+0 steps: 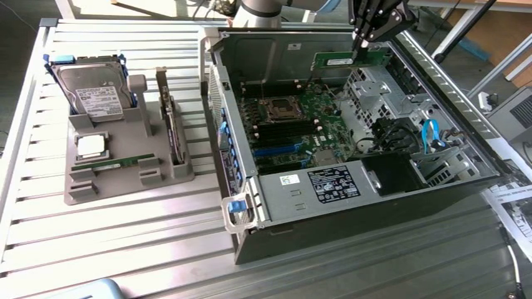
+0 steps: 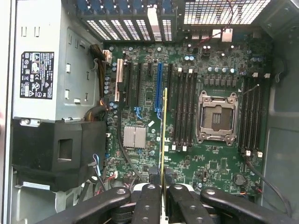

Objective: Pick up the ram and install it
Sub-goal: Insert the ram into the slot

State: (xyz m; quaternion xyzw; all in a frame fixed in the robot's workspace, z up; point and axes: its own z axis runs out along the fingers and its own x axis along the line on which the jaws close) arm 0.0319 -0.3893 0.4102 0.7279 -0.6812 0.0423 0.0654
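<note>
Above the motherboard (image 2: 219,163), our end effector (image 2: 161,181) pinches the ram (image 2: 164,126) edge-on; we judge that any tilt could miss the slots (image 2: 184,112) and bend it.

Open room is noted above the CPU socket (image 2: 217,116); the ram (image 1: 337,61) is held off to the side of the memory slots (image 2: 184,112) beside it; power supply (image 2: 39,70) stands well apart.

Thin green ram (image 1: 345,61), level, over the motherboard (image 1: 291,118)
</note>
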